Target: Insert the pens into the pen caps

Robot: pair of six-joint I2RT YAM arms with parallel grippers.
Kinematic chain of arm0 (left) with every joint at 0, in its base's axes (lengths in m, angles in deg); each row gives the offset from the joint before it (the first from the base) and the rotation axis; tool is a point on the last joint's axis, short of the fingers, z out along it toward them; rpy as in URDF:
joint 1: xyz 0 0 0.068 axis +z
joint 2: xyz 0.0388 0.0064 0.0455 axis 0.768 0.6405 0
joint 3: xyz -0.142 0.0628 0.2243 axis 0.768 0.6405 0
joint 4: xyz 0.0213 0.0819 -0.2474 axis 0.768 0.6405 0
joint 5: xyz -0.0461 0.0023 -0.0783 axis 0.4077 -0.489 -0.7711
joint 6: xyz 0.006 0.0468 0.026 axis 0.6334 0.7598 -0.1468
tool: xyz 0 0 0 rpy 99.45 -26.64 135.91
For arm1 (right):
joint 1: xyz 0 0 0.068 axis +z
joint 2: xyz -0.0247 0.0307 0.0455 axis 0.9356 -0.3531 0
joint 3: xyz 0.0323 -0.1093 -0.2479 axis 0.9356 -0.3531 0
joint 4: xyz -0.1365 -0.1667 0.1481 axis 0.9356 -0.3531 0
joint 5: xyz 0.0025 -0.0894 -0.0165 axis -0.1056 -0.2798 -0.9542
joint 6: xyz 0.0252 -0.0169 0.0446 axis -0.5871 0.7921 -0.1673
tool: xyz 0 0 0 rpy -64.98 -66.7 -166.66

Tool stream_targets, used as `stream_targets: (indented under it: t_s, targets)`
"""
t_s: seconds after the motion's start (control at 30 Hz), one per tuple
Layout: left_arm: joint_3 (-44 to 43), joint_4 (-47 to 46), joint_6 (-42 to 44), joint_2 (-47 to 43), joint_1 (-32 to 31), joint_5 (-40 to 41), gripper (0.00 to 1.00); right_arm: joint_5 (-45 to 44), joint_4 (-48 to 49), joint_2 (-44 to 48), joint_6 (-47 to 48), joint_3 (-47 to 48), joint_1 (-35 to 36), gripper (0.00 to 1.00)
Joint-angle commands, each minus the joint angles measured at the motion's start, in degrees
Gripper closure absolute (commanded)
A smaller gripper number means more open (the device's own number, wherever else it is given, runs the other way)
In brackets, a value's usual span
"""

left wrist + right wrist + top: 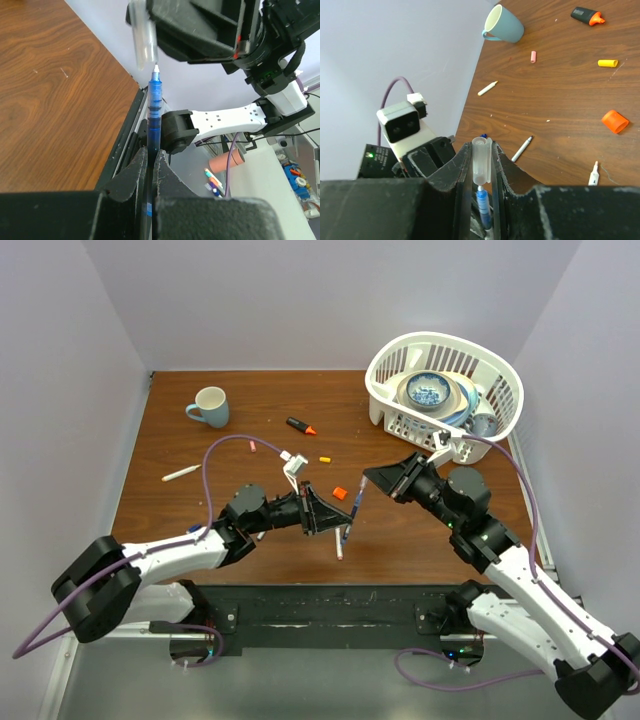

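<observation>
My left gripper (151, 152) is shut on a blue pen (154, 110), tip pointing up in the left wrist view. My right gripper (481, 145) is shut on a clear, translucent pen cap (481, 162). The pen's white tip (156, 68) sits just at the cap's open end (142, 40), not visibly inside. In the top view the two grippers, left (338, 523) and right (370, 478), meet above the table's near middle with the pen (350, 515) between them. The pen also shows below the cap in the right wrist view (483, 205).
On the table lie a white pen (181, 473), a pink cap (253, 448), a yellow cap (325, 459), an orange cap (340, 493), a black-and-orange highlighter (300, 426) and a white pen (339, 548). A mug (210, 406) stands back left. A white basket (500, 370) of dishes stands back right.
</observation>
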Motion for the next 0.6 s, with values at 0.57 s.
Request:
stream_targets:
  t_s: [0.57]
  targets:
    - [-1.8, -10.2, -5.6, 2.6, 0.5, -0.7, 1.0, 1.5, 0.7, 3.8, -1.6, -4.2, 1.2, 1.0]
